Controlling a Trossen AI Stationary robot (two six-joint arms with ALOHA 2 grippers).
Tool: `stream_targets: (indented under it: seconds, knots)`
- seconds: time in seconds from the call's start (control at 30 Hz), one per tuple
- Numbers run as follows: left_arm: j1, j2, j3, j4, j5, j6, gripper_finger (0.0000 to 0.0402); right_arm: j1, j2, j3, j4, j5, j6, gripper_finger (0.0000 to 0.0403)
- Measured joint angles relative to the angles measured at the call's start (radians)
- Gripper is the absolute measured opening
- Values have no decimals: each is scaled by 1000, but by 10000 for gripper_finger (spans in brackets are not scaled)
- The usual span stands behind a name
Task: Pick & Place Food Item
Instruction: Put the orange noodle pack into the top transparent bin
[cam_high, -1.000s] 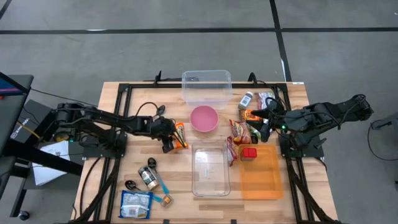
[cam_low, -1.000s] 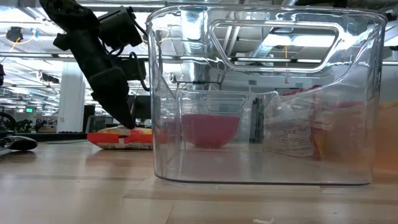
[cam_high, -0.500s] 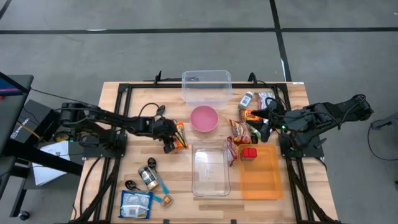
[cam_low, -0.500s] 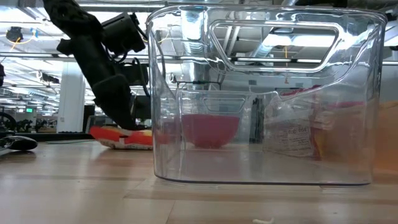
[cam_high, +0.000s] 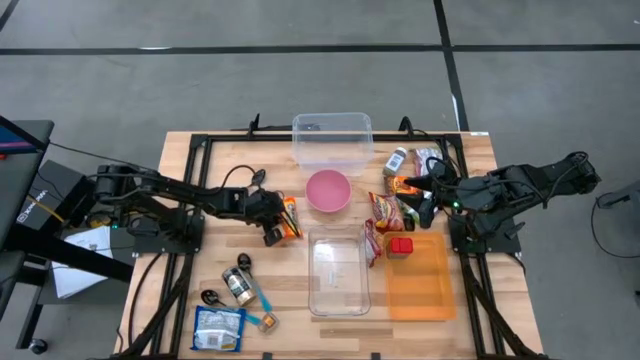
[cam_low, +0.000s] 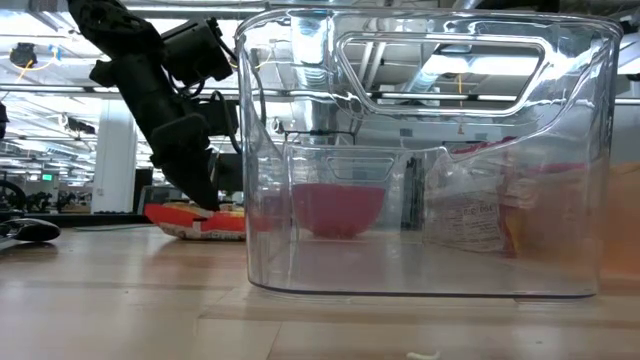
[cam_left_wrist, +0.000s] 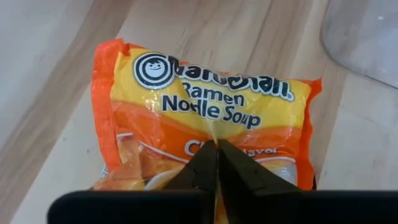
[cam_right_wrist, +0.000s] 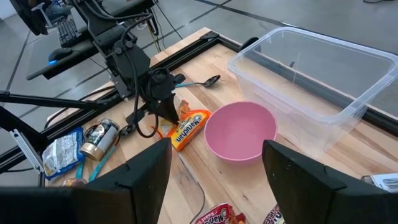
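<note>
An orange and yellow ramen noodle packet (cam_high: 290, 216) lies flat on the wooden table, left of the pink bowl (cam_high: 328, 190); it also shows in the left wrist view (cam_left_wrist: 205, 112) and the low view (cam_low: 195, 222). My left gripper (cam_high: 274, 228) stands over the packet's near part, shut on its wrapper. My right gripper (cam_high: 422, 196) is open and empty at the table's right, above the snack packets (cam_high: 386, 210), its fingers spread wide in the right wrist view (cam_right_wrist: 214, 165). My left gripper pinches the wrapper's printed top face (cam_left_wrist: 215, 140), near the middle of the packet, between its two closed fingers (cam_left_wrist: 202, 165). The fingers come slanting down from above and from the table's left. The packet rests on the table.
A clear bin (cam_high: 338, 272) stands at the front middle and another (cam_high: 332, 138) at the far edge. An orange tray (cam_high: 422, 280) with a red item (cam_high: 401, 246) is at the right. A can (cam_high: 238, 285), a spoon (cam_high: 210, 297) and a blue packet (cam_high: 218, 328) lie at the front left.
My left gripper has closed on the ramen packet. The packet has shifted a little under the fingers and still lies on the table.
</note>
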Motion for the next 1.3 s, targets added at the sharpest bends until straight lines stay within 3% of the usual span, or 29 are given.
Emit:
stream_targets:
  seconds: [0.2,0.4,0.7,0.97,1.3]
  knots:
    - [0,-42,0,-6,28,10,1,0,0,0,0,0,-2,245]
    - [0,-166,19,-61,31,69,0,0,0,0,-1,1,-2,245]
    - [21,-250,292,-358,71,194,0,0,0,0,-2,5,-4,245]
    - [154,-159,551,-467,146,323,0,0,0,0,-2,27,-4,245]
    - [348,55,801,-500,311,522,0,-3,0,0,-6,28,-2,245]
